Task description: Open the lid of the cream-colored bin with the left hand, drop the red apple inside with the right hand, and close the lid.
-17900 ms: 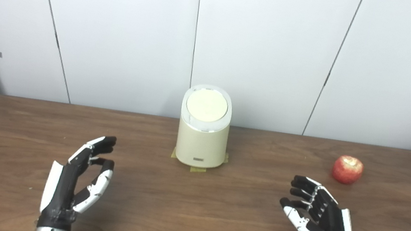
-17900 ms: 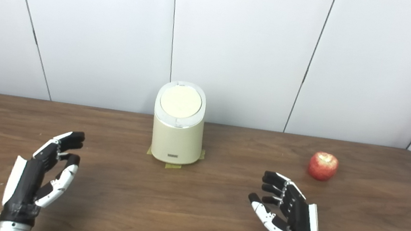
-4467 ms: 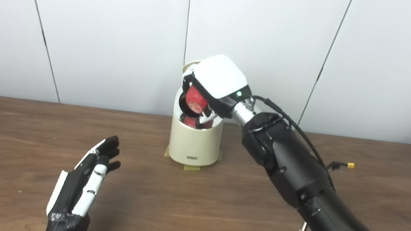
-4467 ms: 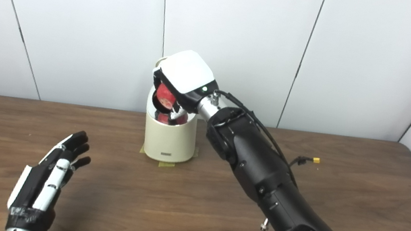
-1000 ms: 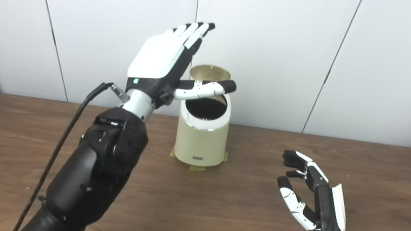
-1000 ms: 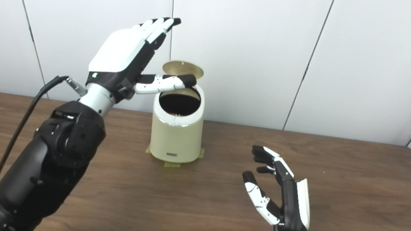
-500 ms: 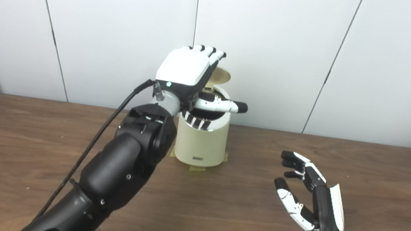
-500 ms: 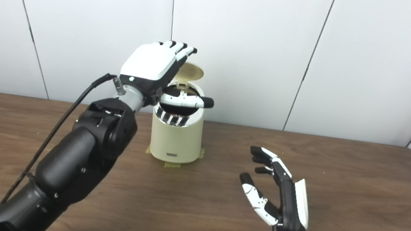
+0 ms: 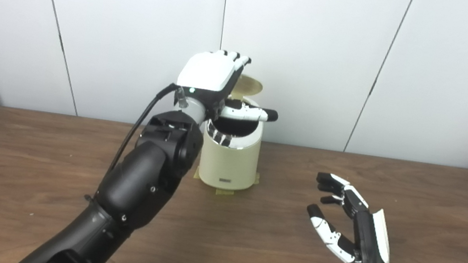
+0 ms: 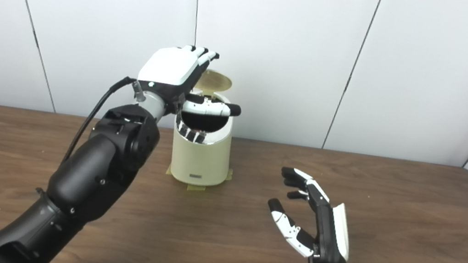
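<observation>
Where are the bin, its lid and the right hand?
bin (image 9: 229, 161): left eye view, front wall.
lid (image 9: 251, 85): left eye view, raised underside.
right hand (image 10: 321, 230): right eye view, palm.

This looks like a robotics lab or test cell rather than a home or shop: a dark wood-grain tabletop (image 9: 245, 244) stands boxed in by plain white wall panels (image 9: 307, 45) with thin dark seams, bare of any decoration. The small cream-coloured oval bin (image 9: 230, 158) sits over strips of yellowish tape (image 9: 225, 192) stuck to the tabletop, like a marked placement spot. Exposed black cables (image 9: 138, 119) run along the robot's black arm, which suits a staged experimental setup.
</observation>
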Robot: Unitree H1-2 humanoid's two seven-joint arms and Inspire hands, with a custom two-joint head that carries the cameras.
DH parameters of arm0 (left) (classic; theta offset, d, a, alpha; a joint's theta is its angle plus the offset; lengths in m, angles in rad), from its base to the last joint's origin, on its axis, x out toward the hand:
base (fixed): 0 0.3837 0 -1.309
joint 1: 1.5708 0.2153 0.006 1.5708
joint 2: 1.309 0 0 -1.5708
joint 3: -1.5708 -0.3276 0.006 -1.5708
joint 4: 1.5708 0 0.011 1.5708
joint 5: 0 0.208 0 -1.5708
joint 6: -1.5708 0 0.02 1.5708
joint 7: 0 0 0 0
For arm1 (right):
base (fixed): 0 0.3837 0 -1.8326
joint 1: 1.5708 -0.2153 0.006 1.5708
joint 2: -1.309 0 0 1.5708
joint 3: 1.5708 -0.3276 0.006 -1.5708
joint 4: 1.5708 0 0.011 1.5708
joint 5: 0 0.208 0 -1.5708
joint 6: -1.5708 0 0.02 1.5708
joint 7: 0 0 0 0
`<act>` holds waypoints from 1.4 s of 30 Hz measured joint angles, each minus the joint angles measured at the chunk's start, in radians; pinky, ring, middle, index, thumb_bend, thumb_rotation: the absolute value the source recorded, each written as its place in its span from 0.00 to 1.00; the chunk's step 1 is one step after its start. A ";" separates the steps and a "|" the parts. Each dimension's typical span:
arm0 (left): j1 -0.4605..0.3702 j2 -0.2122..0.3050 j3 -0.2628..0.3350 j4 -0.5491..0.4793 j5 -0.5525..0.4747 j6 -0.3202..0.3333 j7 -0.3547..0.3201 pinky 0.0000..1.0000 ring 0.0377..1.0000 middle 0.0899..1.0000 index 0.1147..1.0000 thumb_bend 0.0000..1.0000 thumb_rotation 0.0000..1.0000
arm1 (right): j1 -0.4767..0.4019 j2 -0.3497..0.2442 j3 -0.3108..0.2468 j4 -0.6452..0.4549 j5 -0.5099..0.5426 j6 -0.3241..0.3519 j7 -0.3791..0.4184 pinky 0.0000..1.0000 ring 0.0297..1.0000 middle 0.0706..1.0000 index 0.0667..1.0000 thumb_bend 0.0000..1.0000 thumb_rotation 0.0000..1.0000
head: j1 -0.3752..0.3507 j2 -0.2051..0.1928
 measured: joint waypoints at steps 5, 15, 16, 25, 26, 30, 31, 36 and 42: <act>0.000 0.000 0.001 0.000 0.000 -0.001 0.006 1.00 1.00 0.97 0.94 1.00 0.96 | 0.000 0.001 -0.001 0.000 -0.004 0.003 0.001 0.61 0.71 0.72 0.70 0.18 0.42 | -0.002 0.003; 0.084 -0.001 0.010 -0.057 -0.024 -0.006 0.036 1.00 1.00 0.93 0.91 1.00 0.94 | -0.002 0.006 -0.002 0.002 -0.012 0.002 -0.004 0.60 0.70 0.71 0.69 0.18 0.40 | -0.014 0.018; 0.105 -0.001 0.010 -0.067 -0.029 -0.009 0.044 1.00 1.00 0.93 0.91 1.00 0.94 | -0.002 0.006 -0.002 0.001 -0.016 0.002 -0.004 0.60 0.70 0.71 0.69 0.18 0.40 | -0.014 0.018; 0.209 0.004 -0.014 -0.155 -0.033 -0.017 0.027 1.00 1.00 0.94 0.91 1.00 0.95 | -0.001 0.010 -0.005 -0.002 -0.027 0.004 -0.008 0.59 0.70 0.70 0.69 0.18 0.43 | -0.012 0.026; 0.215 0.005 -0.017 -0.156 -0.032 -0.017 0.023 1.00 1.00 0.94 0.91 1.00 0.95 | 0.000 0.011 -0.005 -0.004 -0.029 0.006 -0.008 0.59 0.70 0.70 0.69 0.18 0.43 | -0.012 0.026; 0.224 0.010 -0.026 -0.163 -0.029 -0.016 -0.004 1.00 1.00 0.93 0.91 1.00 0.96 | 0.010 0.017 -0.003 -0.017 -0.031 0.013 -0.005 0.60 0.70 0.71 0.70 0.18 0.42 | -0.017 0.032; 0.225 0.010 -0.027 -0.164 -0.029 -0.016 -0.006 1.00 1.00 0.93 0.91 1.00 0.96 | 0.011 0.018 -0.003 -0.018 -0.033 0.016 -0.004 0.60 0.70 0.71 0.70 0.18 0.42 | -0.017 0.032; 0.241 0.009 -0.027 -0.181 -0.028 -0.016 -0.009 1.00 1.00 0.93 0.91 0.98 0.93 | 0.012 0.020 -0.003 -0.020 -0.039 0.020 -0.003 0.60 0.70 0.71 0.70 0.19 0.43 | -0.017 0.043; 0.267 0.014 -0.034 -0.191 -0.028 -0.030 -0.009 1.00 1.00 0.92 0.90 0.97 0.92 | 0.015 0.027 -0.004 -0.026 -0.020 0.026 0.005 0.60 0.70 0.70 0.69 0.20 0.43 | -0.018 0.054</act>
